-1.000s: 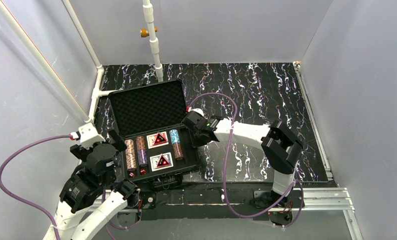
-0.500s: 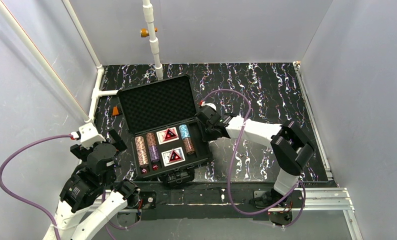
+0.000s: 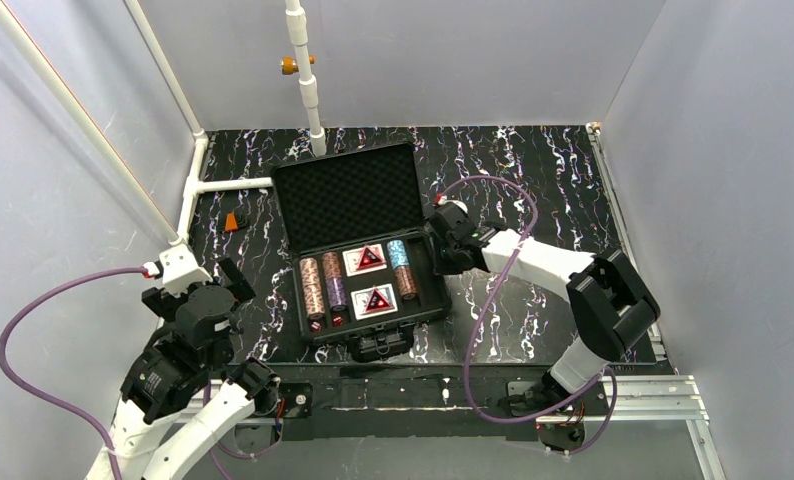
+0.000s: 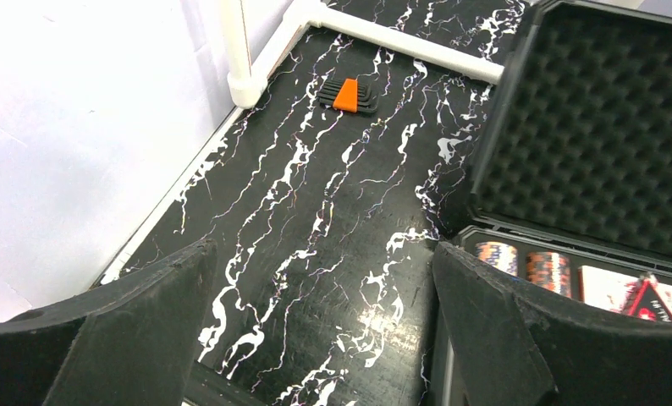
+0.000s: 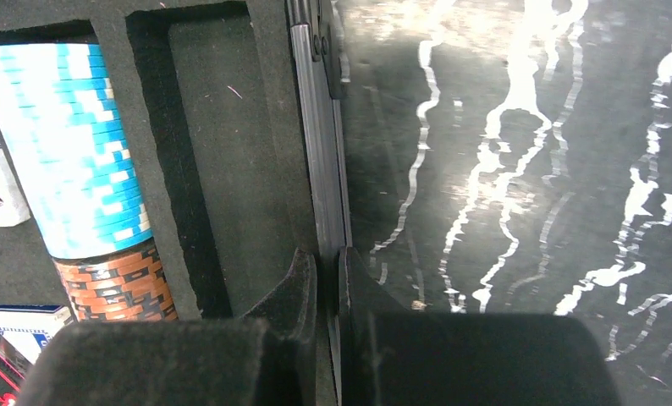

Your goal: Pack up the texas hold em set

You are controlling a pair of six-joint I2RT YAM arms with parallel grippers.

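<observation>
The black case [image 3: 435, 292] lies open at the table's middle, its foam lid [image 3: 348, 200] tilted back. Its tray holds chip stacks [image 3: 313, 287], a blue-and-orange stack [image 3: 401, 268] and two card decks with red triangles [image 3: 366, 260]. My right gripper [image 3: 441, 255] is shut on the case's right rim [image 5: 311, 127]; in the right wrist view one finger is inside an empty slot [image 5: 214, 152] and the other outside, above the marbled table. My left gripper [image 3: 201, 290] is open and empty, above bare table left of the case [image 4: 603, 135].
An orange-and-black hex key set [image 3: 235, 221] lies at the far left, also in the left wrist view [image 4: 348, 95]. White pipes [image 3: 228, 185] run along the left edge and up the back wall. Grey walls enclose the marbled black table [image 3: 533, 180].
The case has slid to the right and a little away with my right gripper shut on its rim. The hex key set behind it has come into view. The left arm has not moved.
</observation>
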